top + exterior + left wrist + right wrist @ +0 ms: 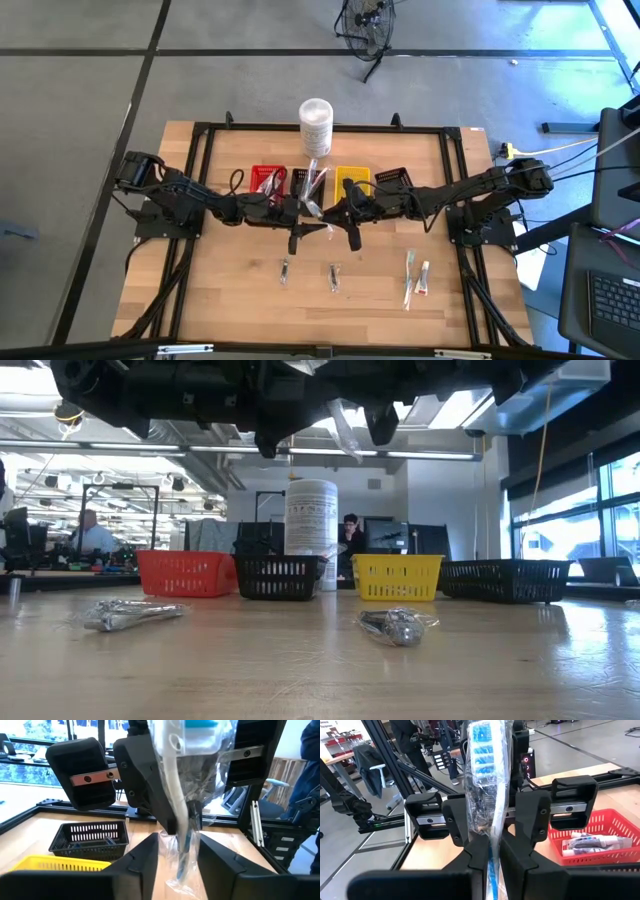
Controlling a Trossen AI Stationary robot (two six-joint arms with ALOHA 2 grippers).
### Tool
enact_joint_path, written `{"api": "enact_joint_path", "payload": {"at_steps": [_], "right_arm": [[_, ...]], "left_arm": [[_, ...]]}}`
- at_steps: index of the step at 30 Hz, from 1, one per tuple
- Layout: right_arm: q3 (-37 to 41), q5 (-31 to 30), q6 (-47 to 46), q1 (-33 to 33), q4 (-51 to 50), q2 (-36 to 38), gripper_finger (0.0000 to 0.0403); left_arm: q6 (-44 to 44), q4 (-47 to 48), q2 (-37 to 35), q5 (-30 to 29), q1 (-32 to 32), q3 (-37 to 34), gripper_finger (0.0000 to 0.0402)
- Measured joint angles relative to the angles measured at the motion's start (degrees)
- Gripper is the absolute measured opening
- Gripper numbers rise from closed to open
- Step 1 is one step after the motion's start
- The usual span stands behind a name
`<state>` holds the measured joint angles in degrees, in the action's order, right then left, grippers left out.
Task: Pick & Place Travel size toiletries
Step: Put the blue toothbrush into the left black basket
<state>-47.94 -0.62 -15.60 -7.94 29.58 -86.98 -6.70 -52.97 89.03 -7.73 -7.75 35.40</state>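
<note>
A pale toothbrush in a clear wrapper point(315, 195) hangs in the air over the middle of the table, between my two grippers. It stands roughly upright, with the blue-bristled head point(482, 745) on top. My right gripper point(493, 850) is shut on it. My left gripper point(179, 855) faces it from the left and is open, with a finger on either side of the wrapper's lower part point(182, 850). I cannot tell whether those fingers touch the wrapper. In the low view the wrapper point(345, 435) dangles under the arms. My right gripper pinches the wrapped toothbrush's handle point(492, 832) between its two fingers. They come in level from the table's right and lie across the handle. The toothbrush is lifted clear of the table, upright with its head above the fingers, and the loose wrapper hangs below.
A red basket point(267, 178) holding tubes, a black basket point(305, 180), a yellow basket point(352, 178) and another black basket point(393, 178) line up behind the grippers. The tall white container point(315, 120) stands farther back. Wrapped silvery pieces point(285, 270) point(333, 278), a toothbrush point(408, 275) and a tube point(423, 278) lie nearer.
</note>
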Motion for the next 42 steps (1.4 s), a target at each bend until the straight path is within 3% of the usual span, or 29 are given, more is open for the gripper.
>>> {"api": "enact_joint_path", "payload": {"at_steps": [9, 16, 24, 31, 37, 42], "right_arm": [[0.0, -2.2, -0.1, 0.0, 0.0, 0.0, 0.0041], [0.0, -3.7, -0.1, 0.0, -0.1, 0.0, 0.0068], [0.0, -5.0, -0.3, 0.0, -5.4, 0.0, 0.0121], [-0.1, -5.2, -5.3, 0.0, -19.9, 0.1, 0.0165], [0.0, -5.1, -9.7, -0.1, -29.1, 0.0, 0.0179], [0.0, -6.1, -9.4, -1.2, -29.2, 0.0, 0.0179]], "left_arm": [[0.0, 0.0, 0.0, 0.0, 0.0, 0.0, 0.0057], [-1.5, 1.6, -0.1, -0.3, 0.0, 0.0, 0.0024], [-5.9, 6.3, -0.1, -1.6, 0.0, 0.0, 0.0027], [-12.4, 10.0, 0.0, -2.9, 0.0, 0.0, 0.0026], [-17.2, 14.1, -0.1, -7.2, 1.0, 0.0, 0.0026], [-21.8, 18.7, -2.9, -6.9, 4.5, 0.0, 0.0026]]}}
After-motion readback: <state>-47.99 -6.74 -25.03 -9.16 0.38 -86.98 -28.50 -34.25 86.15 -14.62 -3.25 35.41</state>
